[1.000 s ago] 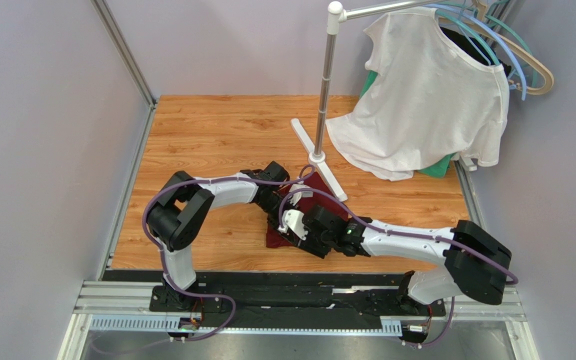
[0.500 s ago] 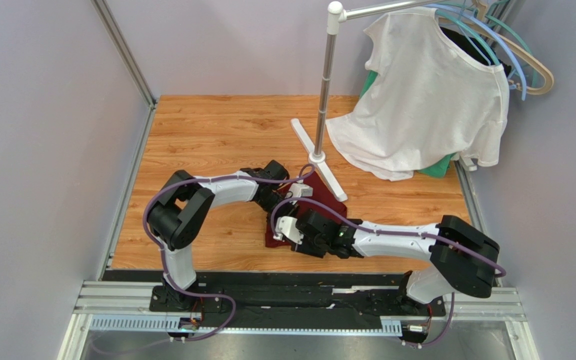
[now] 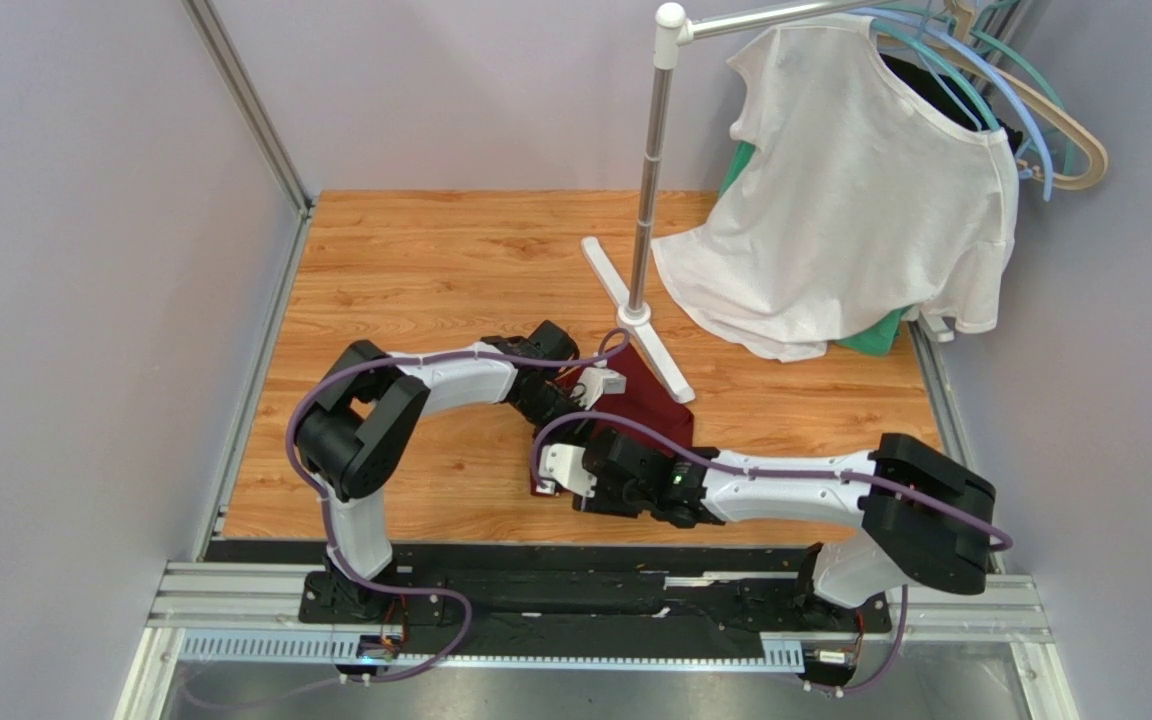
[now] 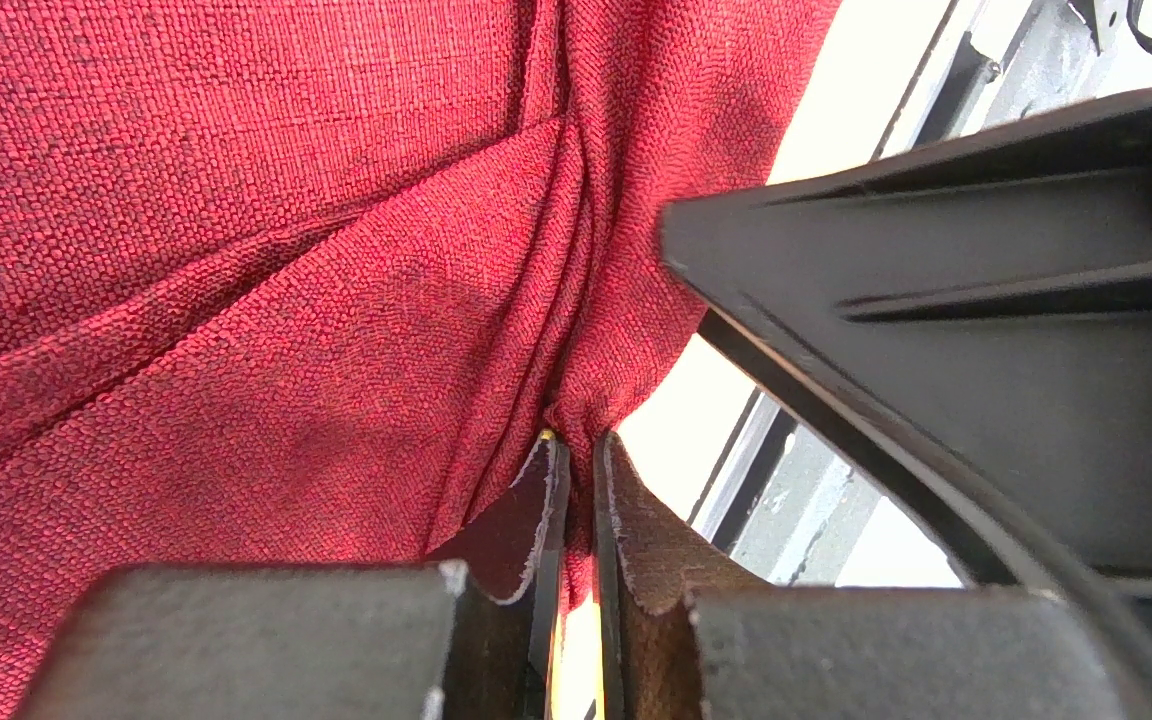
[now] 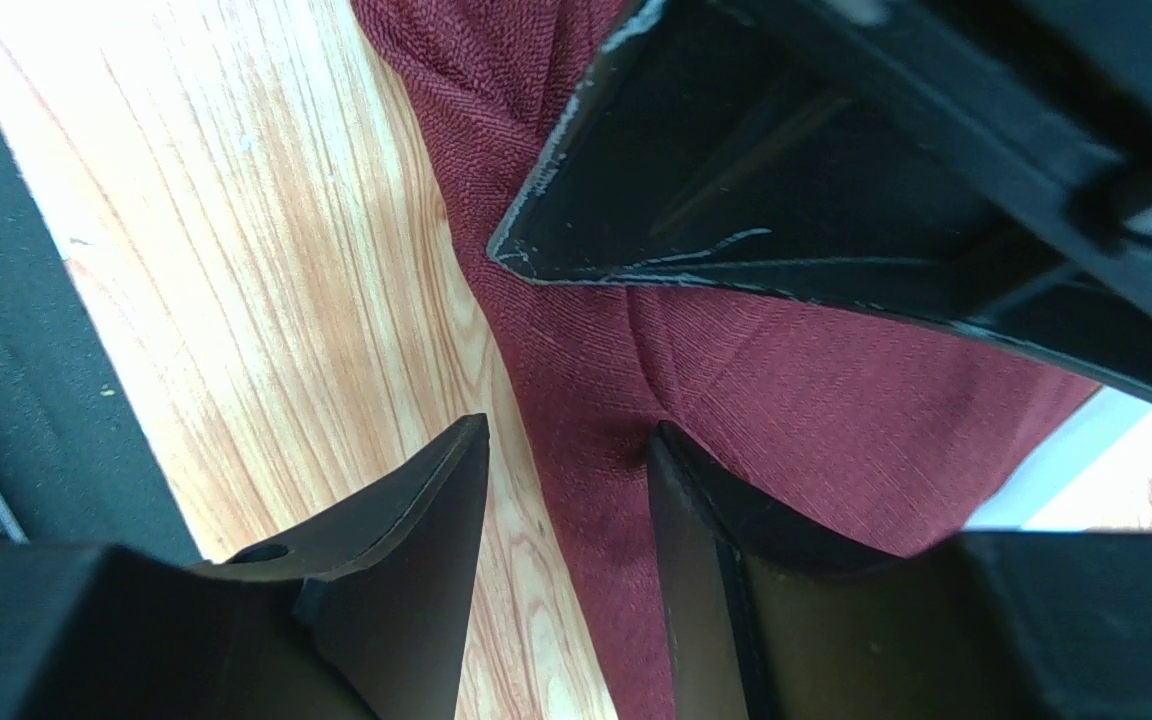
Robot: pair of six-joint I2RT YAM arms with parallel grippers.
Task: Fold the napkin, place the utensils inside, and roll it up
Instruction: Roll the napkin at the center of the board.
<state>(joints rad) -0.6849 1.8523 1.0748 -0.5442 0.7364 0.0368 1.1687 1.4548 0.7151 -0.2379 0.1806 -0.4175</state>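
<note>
your left end effector (image 4: 573,458) pinches a fold of the napkin (image 4: 237,270), jaws nearly shut. right end effector (image 5: 567,488) half-wide, napkin edge btwn its jaws, nothing gripped. napkin lies on desk (image 5: 267,255), centre-front.

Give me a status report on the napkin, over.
Left pincer shut on napkin. Right pincer open, astride its edge. Rack foot close beside the cloth.

Top view overhead; 2 wrist views close, sharing napkin (image 4: 237,300).
</note>
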